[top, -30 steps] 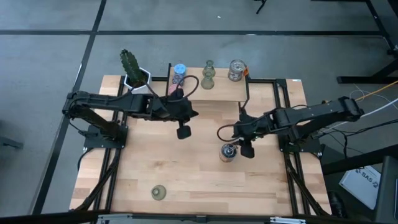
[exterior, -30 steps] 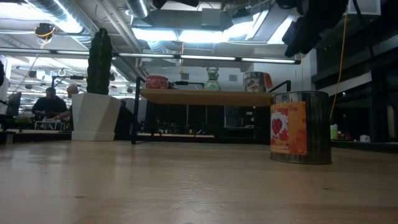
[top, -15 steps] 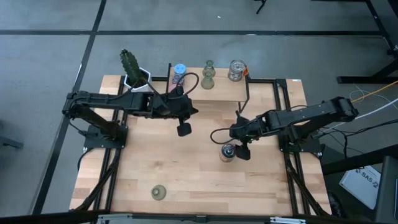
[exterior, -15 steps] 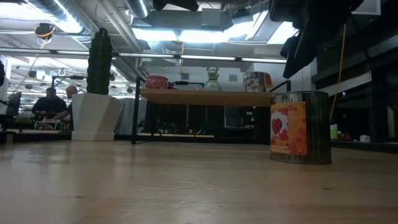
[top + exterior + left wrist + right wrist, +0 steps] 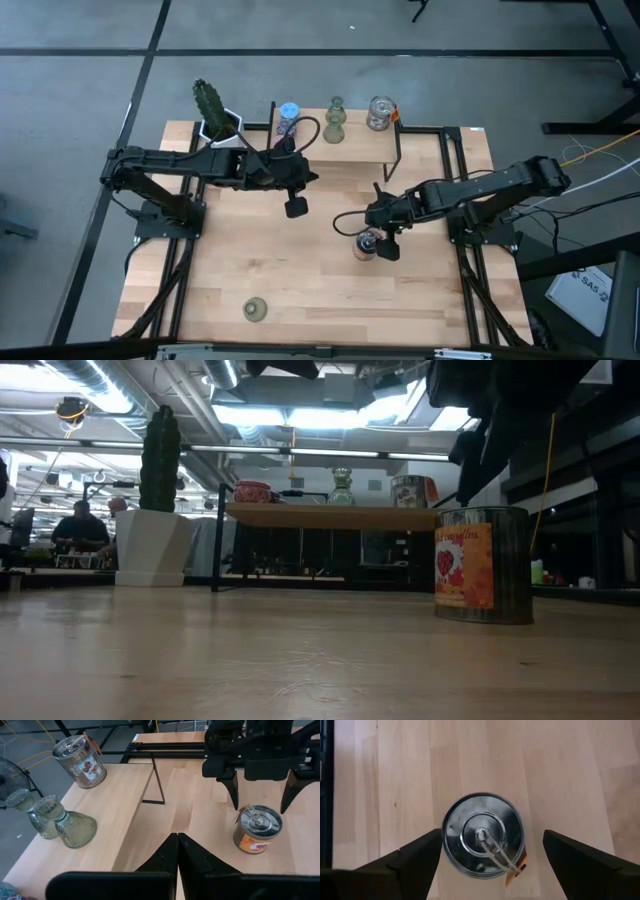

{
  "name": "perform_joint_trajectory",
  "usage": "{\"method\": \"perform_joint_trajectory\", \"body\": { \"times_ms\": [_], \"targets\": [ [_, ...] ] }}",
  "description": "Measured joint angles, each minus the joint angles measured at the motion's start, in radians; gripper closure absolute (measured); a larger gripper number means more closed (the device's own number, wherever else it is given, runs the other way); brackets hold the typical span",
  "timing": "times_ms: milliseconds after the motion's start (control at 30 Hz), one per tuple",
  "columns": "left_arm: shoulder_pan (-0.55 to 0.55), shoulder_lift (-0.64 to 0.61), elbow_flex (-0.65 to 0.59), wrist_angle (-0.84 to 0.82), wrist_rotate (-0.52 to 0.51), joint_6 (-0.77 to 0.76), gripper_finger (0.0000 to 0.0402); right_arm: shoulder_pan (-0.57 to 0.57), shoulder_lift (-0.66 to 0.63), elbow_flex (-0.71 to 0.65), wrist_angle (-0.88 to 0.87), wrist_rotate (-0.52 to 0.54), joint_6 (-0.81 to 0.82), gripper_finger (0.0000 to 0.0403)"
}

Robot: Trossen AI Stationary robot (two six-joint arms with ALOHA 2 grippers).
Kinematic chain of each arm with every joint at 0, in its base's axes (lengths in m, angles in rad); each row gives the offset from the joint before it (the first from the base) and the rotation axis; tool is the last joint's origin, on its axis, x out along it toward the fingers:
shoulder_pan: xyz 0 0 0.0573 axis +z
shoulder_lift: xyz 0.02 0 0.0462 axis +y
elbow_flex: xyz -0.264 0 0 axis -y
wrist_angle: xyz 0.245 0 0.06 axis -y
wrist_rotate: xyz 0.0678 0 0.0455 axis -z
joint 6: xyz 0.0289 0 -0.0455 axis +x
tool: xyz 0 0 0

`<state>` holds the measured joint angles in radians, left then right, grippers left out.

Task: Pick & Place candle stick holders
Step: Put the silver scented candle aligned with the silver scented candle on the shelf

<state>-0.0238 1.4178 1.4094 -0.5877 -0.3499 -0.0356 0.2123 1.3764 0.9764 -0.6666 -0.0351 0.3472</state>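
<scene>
Fingers of right gripper [image 5: 482, 852] spread wide, straddling upright silvery metal tin with orange label [image 5: 482, 836] directly beneath on counter [image 5: 300, 270]; left gripper [image 5: 176, 851] shut, farther off.

We are seeing a silvery tin [image 5: 257, 835] wearing an orange label with red hearts, a second silvery tin [image 5: 79, 760], olive-green glass holders [image 5: 74, 826], a pale wooden desk [image 5: 300, 270], a green cactus [image 5: 160, 458] in a white pot [image 5: 152, 547], and dark tools [image 5: 258, 785].
</scene>
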Motion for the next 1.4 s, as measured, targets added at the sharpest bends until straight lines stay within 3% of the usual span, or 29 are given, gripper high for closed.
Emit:
{"method": "perform_joint_trajectory", "body": {
  "times_ms": [433, 800, 1400],
  "targets": [
    [0.000, 0.000, 0.000, 0.000, -0.019, 0.022, 0.0400, 0.001, 0.020, 0.000, 0.005, -0.002, 0.022, 0.0016],
    [0.001, 0.000, 0.000, 0.001, -0.023, -0.004, 0.0400, 0.032, 0.051, 0.000, 0.090, -0.002, -0.015, 0.0015],
    [0.009, 0.000, 0.000, 0.005, -0.023, -0.014, 0.0400, 0.055, 0.065, 0.000, 0.079, 0.009, -0.042, 0.0015]
  ]
}}
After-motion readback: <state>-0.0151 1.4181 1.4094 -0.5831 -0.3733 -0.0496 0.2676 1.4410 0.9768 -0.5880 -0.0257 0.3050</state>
